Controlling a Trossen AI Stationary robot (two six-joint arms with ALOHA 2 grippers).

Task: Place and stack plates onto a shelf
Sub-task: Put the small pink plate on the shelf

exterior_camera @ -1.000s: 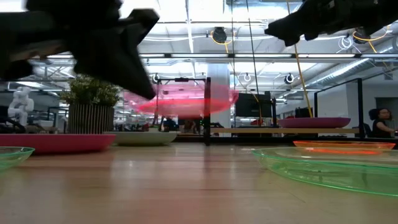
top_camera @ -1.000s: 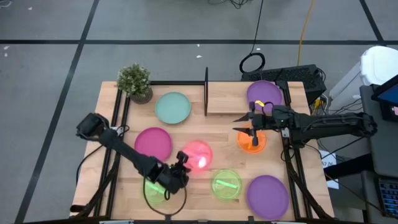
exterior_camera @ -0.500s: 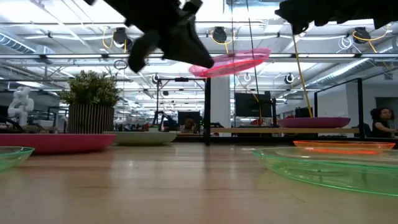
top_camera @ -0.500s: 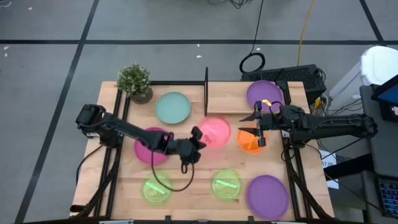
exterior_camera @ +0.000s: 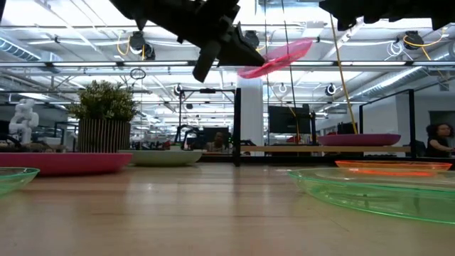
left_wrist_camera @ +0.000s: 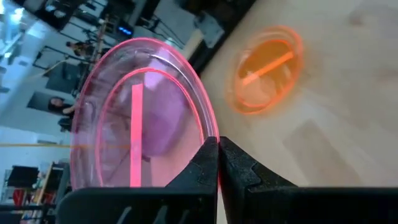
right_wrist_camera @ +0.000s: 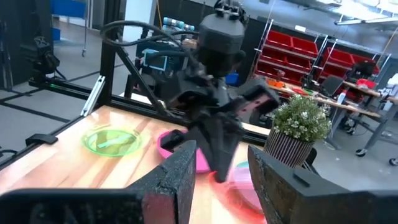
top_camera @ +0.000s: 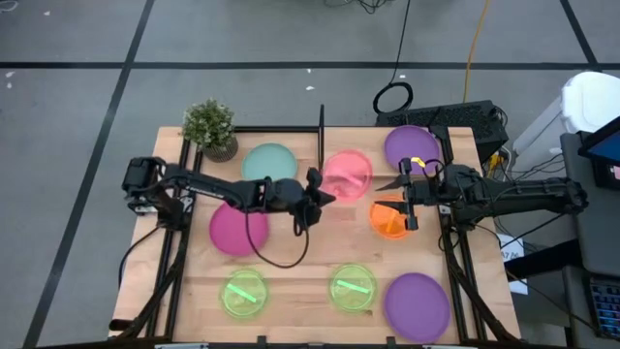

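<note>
Carrying: the pink plate is up in the air over the shelf, just past the black upright panel; you see it tilted in the low view, rim pinched by the left pincer.
Left pincer state: clenched on the pink plate's edge; the left wrist view shows both fingers closed over the rim.
Right pincer: released, fingers apart, hanging over the orange plate, holding nothing.
Risk, slip: your hold is a thin edge pinch on a slick translucent dish; my guess is a quick swing could let it rotate or drop.
Risk, panel: the plate passes close beside the upright panel; a low or sideways approach could clip it.
Risk, landing: released while tilted, it may slide off the board or land against the purple plate already there.
Risk, arms: both pincers are near each other at the shelf's edge; watch for contact.
Count, large plates: two purple (second one), one magenta, one teal.
Count, small plates: two green, one pink, one orange.
Count, other: one potted plant on the table.
</note>
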